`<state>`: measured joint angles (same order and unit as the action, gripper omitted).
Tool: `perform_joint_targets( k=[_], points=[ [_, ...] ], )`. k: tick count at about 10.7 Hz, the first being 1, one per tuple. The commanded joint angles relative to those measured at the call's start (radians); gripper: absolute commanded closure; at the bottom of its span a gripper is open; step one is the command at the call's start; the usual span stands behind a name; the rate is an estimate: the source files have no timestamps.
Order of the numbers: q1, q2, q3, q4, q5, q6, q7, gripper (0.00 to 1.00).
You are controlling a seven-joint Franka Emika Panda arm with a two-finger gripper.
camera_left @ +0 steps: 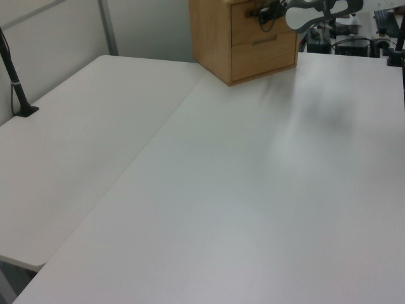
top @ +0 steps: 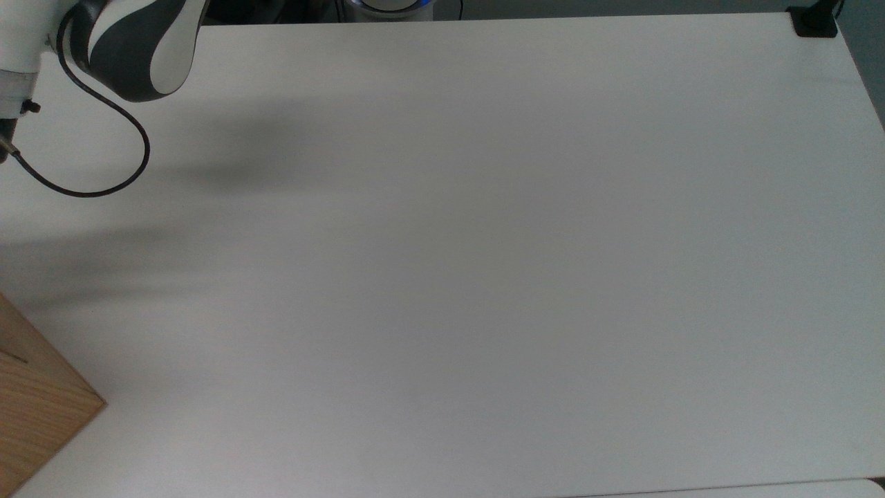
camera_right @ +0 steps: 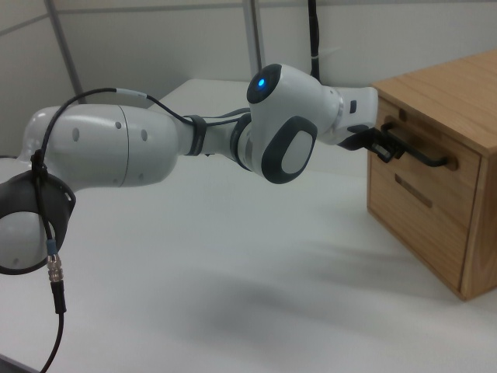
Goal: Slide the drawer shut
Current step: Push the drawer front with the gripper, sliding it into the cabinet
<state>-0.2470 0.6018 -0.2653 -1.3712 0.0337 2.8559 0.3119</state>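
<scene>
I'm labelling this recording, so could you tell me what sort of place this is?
Most likely a robotics lab: a white robot arm works at a wooden cabinet on a bare white table, with partition panels behind.

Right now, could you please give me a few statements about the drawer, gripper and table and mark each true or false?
1. The top drawer sits flush in the cabinet. True.
2. The gripper is at the drawer's black handle. True.
3. The cabinet has three drawers. False: two fronts show in the right view.
4. A mug stands on the table. False: it bears just the cabinet.
5. The arm is red. False: white and grey.
</scene>
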Motion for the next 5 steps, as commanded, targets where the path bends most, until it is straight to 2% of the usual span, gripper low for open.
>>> perform_joint_targets(
  k=[1, 3, 5],
  points=[
    [0.000, -0.066, -0.006, -0.026, 0.014, 0.019, 0.001, 0.85],
    [0.005, -0.182, 0.004, -0.103, 0.015, -0.131, -0.023, 0.77],
    [0.008, -0.301, 0.030, -0.124, 0.023, -0.469, -0.179, 0.68]
  ],
)
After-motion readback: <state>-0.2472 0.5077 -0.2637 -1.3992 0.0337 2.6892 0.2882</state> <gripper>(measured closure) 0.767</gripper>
